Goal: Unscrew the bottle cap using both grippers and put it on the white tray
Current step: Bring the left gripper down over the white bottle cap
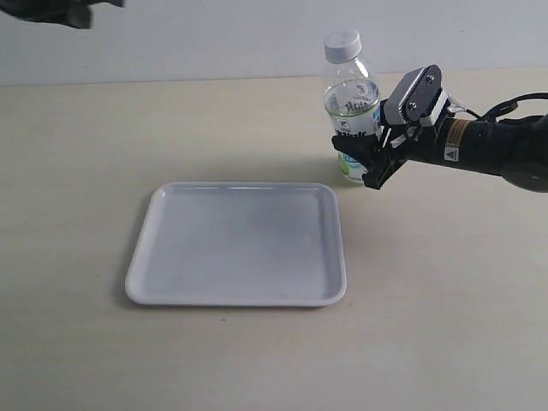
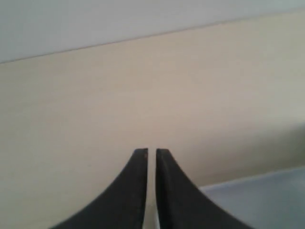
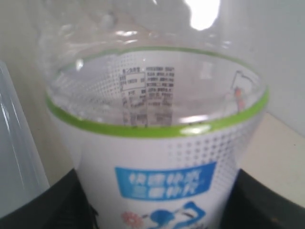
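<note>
Presently the left gripper (image 1: 60, 13), a black arm end with dark jaws, hangs high over the far left of the pale tabletop (image 1: 77, 171), well apart from everything else. Its wrist view shows the jaws drawn to a narrow slit with nothing between them (image 2: 151, 152), so it is not yet placed to work on the cap.

Next comes the flat, oblong white plastic tray (image 1: 235, 301), lying bare near the middle as the landing spot for the cap.

Just beyond the tray's far right corner stands the small clear plastic bottle (image 1: 351, 103), upright, with its white, green and blue label. The small round white ridged screw cap (image 1: 342, 43) sits on the bottle's neck, not unscrewed.

Rightmost, the right gripper (image 1: 360, 163), black with a white block and cables, reaches in from the side and clamps the bottle low on the label. Its wrist view shows a dark jaw pressed on each flank of the bottle (image 3: 157, 157). That low grip likely steadies the bottle against twisting and leaves the top free for the other arm.
</note>
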